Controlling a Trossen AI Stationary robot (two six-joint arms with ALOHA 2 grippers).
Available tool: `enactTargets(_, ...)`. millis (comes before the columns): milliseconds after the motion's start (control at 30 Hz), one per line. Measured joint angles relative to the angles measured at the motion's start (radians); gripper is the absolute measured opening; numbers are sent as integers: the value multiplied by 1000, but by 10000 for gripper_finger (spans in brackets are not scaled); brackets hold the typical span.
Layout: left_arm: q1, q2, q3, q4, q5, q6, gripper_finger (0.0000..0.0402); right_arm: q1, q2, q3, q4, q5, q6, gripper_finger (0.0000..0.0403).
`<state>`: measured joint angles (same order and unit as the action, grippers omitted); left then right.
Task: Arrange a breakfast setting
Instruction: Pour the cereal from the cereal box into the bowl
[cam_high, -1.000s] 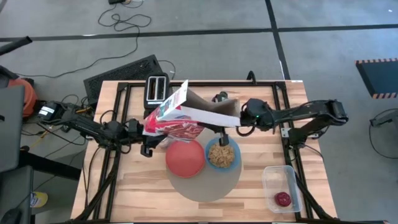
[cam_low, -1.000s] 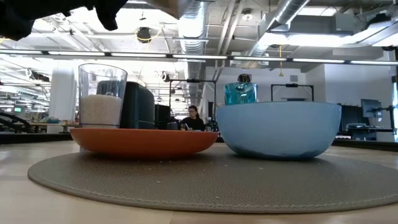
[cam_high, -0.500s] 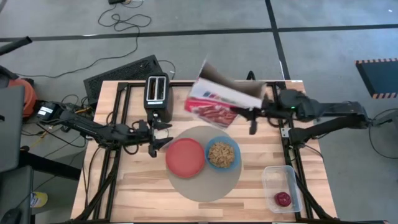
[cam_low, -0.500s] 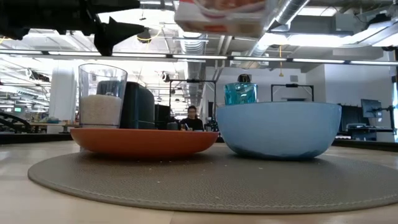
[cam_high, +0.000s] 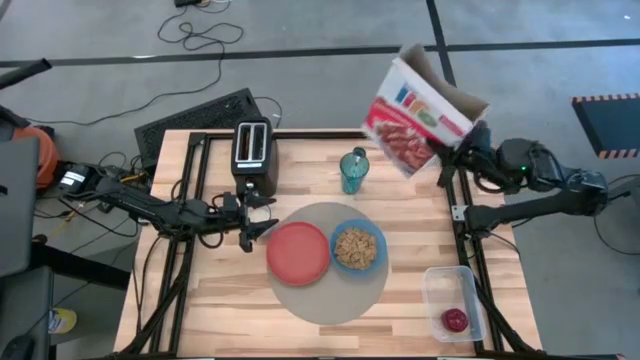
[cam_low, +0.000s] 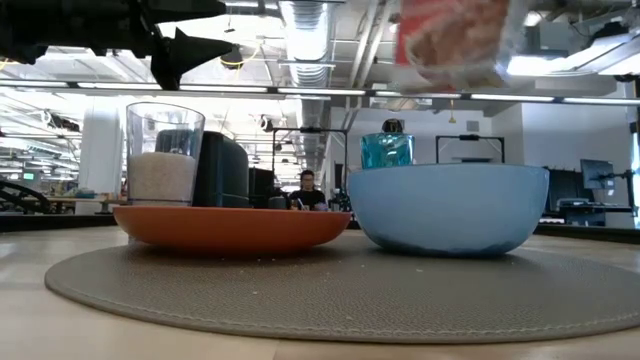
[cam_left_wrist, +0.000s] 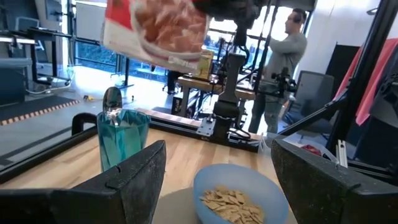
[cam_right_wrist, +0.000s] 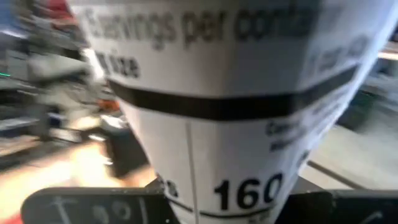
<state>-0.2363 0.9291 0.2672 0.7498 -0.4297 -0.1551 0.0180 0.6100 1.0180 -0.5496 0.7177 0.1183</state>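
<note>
A red-orange plate (cam_high: 297, 252) and a blue bowl (cam_high: 358, 249) holding cereal sit on the round grey-beige mat (cam_high: 330, 298). A teal tumbler (cam_high: 353, 171) with a spoon (cam_left_wrist: 112, 99) standing in it is behind the mat. A small clear glass (cam_low: 163, 150) stands behind the plate. A small red fruit (cam_high: 455, 320) lies in a clear tub. No toast slice shows. My left gripper (cam_high: 262, 228) is open and empty, left of the plate. My right gripper (cam_high: 455, 150) is shut on the red-and-white cereal box (cam_high: 420, 115), high over the table's far right corner. My right gripper pinches the cereal box between its two fingers (cam_right_wrist: 93, 208), with the narrow printed side panel (cam_right_wrist: 211, 155) facing the wrist. The fingers come roughly level from the table's right side, at the box's lower end (cam_high: 445, 140). The box is lifted clear and tilted, with its open flaps (cam_high: 440, 80) uppermost.
A black toaster (cam_high: 255, 150) stands at the far left of the table. The clear tub (cam_high: 450, 300) is at the near right corner. Bare wood lies in front of the mat and at the near left. A person (cam_left_wrist: 292, 43) stands beyond the table.
My right gripper has carried the cereal box from over the bowl toward the table's far right corner. The box has turned from tipped over the bowl to open end up.
</note>
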Motion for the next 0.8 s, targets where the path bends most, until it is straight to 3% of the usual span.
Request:
enactTargets(133, 0, 0, 0, 0, -2, 0, 277, -24, -24, -15, -139, 133, 109, 97)
enactTargets(300, 0, 0, 0, 4, -2, -4, 277, -79, -39, -110, -181, 201, 201, 97)
enactTargets(800, 0, 0, 0, 5, -1, -30, 277, -197, -42, -495, -46, 247, 500, 97)
